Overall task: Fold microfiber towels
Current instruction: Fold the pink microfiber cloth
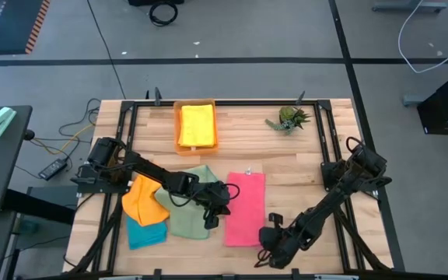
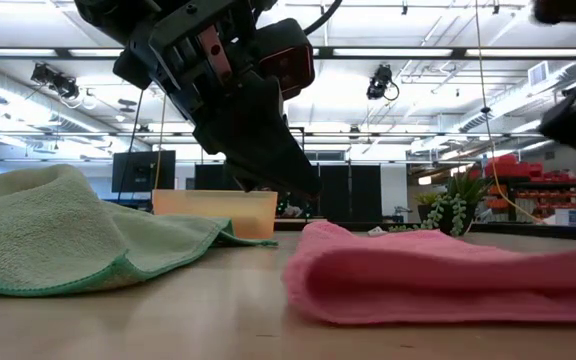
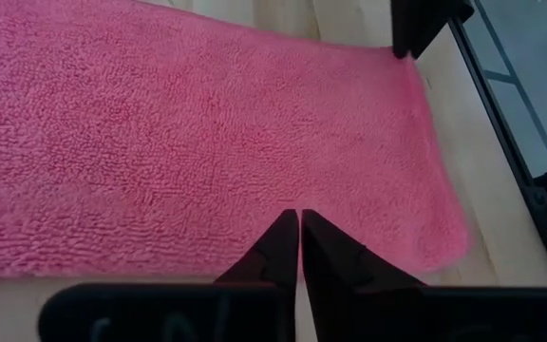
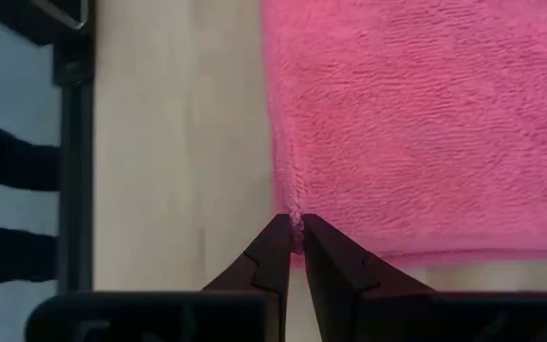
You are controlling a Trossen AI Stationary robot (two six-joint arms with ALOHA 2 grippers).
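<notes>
Lying between both hands, pink towel, right hand clamping its corner, left hand together.

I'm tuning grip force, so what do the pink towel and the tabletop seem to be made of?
Pink towel: soft, matte microfiber-like cloth, judging by its fuzzy looped pile and rounded folded edge. Tabletop: light wood, probably butcher-block planks, with visible grain lines and a smooth, slightly satin finish.
</notes>
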